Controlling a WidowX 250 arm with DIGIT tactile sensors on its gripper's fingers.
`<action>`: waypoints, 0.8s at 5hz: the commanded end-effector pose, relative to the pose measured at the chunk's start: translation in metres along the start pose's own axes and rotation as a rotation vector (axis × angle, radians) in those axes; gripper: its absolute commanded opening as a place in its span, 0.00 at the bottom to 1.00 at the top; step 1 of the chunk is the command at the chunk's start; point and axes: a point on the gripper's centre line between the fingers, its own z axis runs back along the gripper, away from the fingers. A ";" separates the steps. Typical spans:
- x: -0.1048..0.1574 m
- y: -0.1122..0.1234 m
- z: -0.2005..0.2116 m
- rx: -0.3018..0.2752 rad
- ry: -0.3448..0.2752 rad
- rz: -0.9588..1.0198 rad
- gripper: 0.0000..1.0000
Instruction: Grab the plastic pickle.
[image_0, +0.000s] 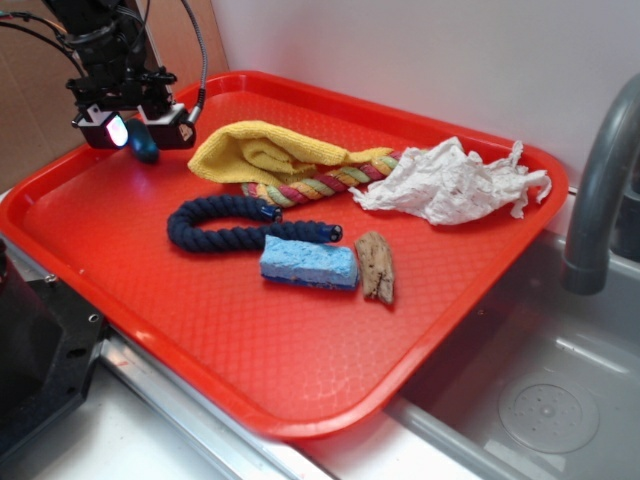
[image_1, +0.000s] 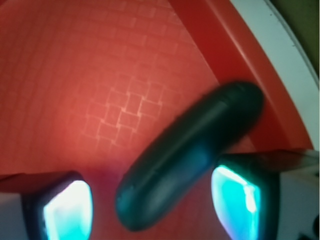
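Note:
The plastic pickle (image_1: 195, 150) is a smooth dark teal-green cylinder lying slantwise on the red tray (image_1: 100, 75), close to the tray's raised rim. In the exterior view its end (image_0: 147, 146) shows just under the gripper at the tray's far left corner. My gripper (image_0: 138, 130) is lowered over it, jaws open, with one glowing pad on each side. In the wrist view the gripper (image_1: 152, 205) straddles the pickle's near end. The right pad (image_1: 237, 200) is close against the pickle. The left pad (image_1: 67, 210) stands apart from it with bare tray between.
A navy blue rope (image_0: 225, 225), a blue sponge (image_0: 308, 263) and a brown wood piece (image_0: 377, 266) lie mid-tray. A yellow cloth (image_0: 262, 152), a multicoloured rope (image_0: 325, 182) and crumpled white paper (image_0: 445, 182) lie at the back. A sink and grey faucet (image_0: 600, 170) are on the right.

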 end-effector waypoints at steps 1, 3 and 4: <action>0.004 -0.014 0.012 0.142 0.087 0.004 0.98; -0.017 -0.030 0.058 0.251 -0.008 0.101 0.00; -0.042 -0.052 0.106 0.199 -0.037 0.079 0.00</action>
